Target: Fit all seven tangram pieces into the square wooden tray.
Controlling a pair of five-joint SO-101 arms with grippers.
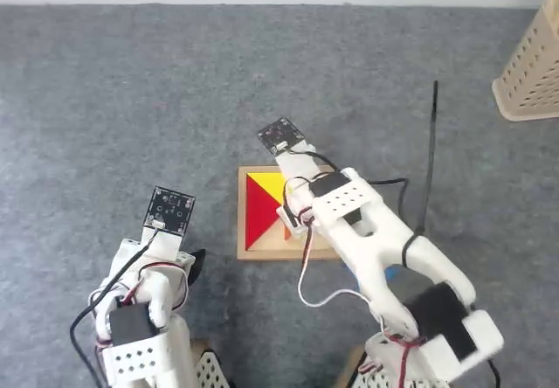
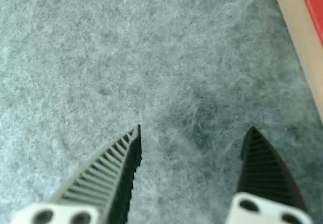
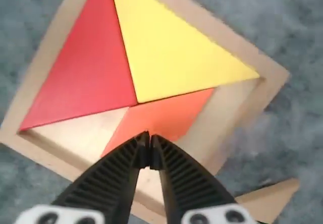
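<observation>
- high view: square wooden tray on grey carpet, right arm over it.
- left wrist view: left gripper spread wide above bare carpet.
- right wrist view: right gripper pressed together over orange piece; red triangle, yellow triangle also in tray.

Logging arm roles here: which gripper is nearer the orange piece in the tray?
Right. The right gripper is directly over the orange piece, fingers shut. The left gripper is outside the tray, over grey carpet beside its rim.
</observation>
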